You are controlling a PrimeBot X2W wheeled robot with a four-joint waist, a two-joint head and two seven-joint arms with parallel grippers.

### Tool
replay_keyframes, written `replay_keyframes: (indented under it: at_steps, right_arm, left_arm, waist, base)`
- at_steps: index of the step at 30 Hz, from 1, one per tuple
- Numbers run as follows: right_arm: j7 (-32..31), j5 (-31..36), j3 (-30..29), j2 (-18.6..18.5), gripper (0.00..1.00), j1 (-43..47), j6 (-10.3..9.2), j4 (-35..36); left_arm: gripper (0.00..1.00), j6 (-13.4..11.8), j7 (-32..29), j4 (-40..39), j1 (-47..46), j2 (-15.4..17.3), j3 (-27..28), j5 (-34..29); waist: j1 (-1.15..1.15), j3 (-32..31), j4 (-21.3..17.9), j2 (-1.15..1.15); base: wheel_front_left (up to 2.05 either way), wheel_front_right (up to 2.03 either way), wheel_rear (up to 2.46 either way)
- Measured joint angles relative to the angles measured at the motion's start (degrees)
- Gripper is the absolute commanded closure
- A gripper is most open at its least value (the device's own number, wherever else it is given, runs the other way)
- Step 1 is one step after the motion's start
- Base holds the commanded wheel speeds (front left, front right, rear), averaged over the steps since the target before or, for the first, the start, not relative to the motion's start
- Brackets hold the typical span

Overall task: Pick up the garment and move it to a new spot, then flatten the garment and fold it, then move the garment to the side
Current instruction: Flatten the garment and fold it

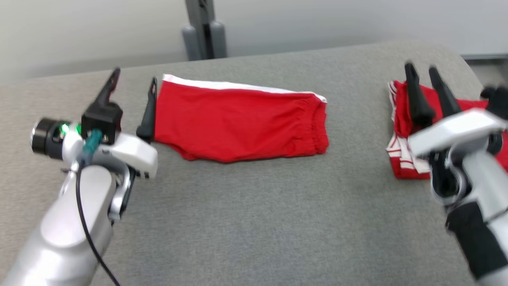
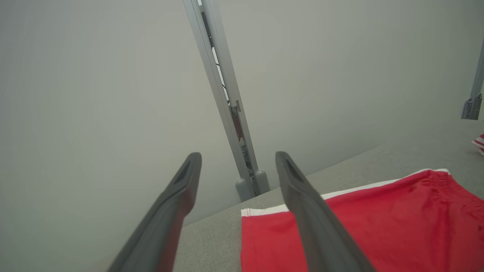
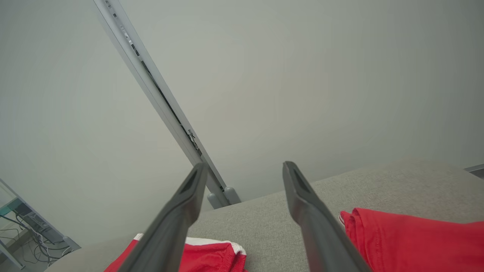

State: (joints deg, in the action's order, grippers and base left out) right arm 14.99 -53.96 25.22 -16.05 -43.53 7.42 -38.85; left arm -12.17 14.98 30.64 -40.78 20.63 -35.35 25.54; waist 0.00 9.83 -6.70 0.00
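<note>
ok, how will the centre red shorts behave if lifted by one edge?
Probably floppy: the folded red fabric shorts with white stripe lie thin and flat, so the fold would likely fall open. The grey textile tabletop looks grippy; pushing may bunch them.

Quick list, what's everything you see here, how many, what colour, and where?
red shorts: one, red with a white band along the far edge, lying flat mid-table
striped garment: one, red with white stripes, folded at the table's right end
table: one, grey fabric top, under both garments
post: one, grey, upright behind the table's far edge
wall: one, pale grey, behind the table
cables: a few, dark, low down beyond the table
left gripper: one, dark fingers, open, at the shorts' left edge
right gripper: one, dark fingers, open, over the striped garment
</note>
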Motion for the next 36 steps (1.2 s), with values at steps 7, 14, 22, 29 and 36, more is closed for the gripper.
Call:
replay_keyframes:
  at_steps: [7, 14, 22, 29, 36]
  right_arm:
    - [0.0, 19.5, -15.9, 8.5, 0.0, 19.6, 0.01, 13.0]
    - [0.0, 23.6, -21.4, 12.1, 0.0, 27.9, 0.01, 15.5]
    - [0.0, 24.5, -22.7, 13.0, 0.0, 30.8, 0.01, 14.8]
    - [0.0, 25.4, -22.5, 13.2, 0.0, 30.9, 0.01, 14.0]
    - [-0.1, 22.5, -20.7, 13.2, 0.0, 28.0, 0.01, 8.7]
  left_arm:
    - [0.0, -0.5, 0.0, -9.3, 14.3, -3.7, 8.1, -5.5]
    - [0.0, 1.9, 0.0, -15.2, 25.8, -9.3, 15.5, -10.7]
    - [0.0, 7.3, 0.0, -18.6, 33.6, -15.0, 23.3, -15.5]
    - [0.0, 10.1, 0.0, -18.6, 34.6, -16.8, 25.7, -18.3]
    - [0.0, 11.7, 0.0, -17.3, 34.3, -17.6, 25.6, -19.5]
  waist:
    - [0.0, -3.7, 4.2, 0.0]
    - [0.0, -6.9, 6.7, 0.0]
    - [0.0, -8.8, 7.5, 0.0]
    - [0.0, -8.7, 7.6, 0.0]
    - [0.0, -6.9, 8.8, 0.0]
  base:
    - [0.0, 0.0, 0.0]
    - [0.0, 0.0, 0.0]
    - [0.0, 0.0, 0.0]
    - [0.0, 0.0, 0.0]
    - [0.0, 0.0, 0.0]
